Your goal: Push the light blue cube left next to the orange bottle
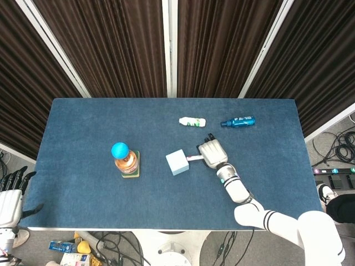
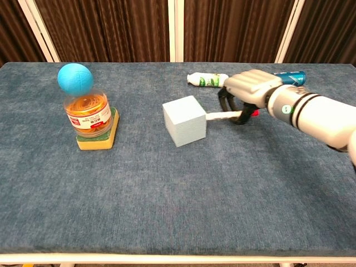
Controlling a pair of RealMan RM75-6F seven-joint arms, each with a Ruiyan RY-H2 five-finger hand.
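On the blue table (image 1: 83, 122), the light blue cube (image 1: 177, 162) sits near the middle, turned at an angle, well apart from the orange bottle (image 1: 126, 162) to its left. That bottle stands upright on a yellow-green sponge (image 2: 103, 139) and carries a blue ball (image 2: 75, 78) on top. The right hand (image 2: 250, 89) is just right of the cube with its fingers curled around a thin white stick (image 2: 223, 116); the stick's far end touches the cube's right face. Behind the hand, a white bottle (image 1: 192, 121) and a teal bottle (image 1: 238, 121) lie on their sides. The left hand (image 1: 12, 191) hangs off the table's left edge, fingers apart, holding nothing.
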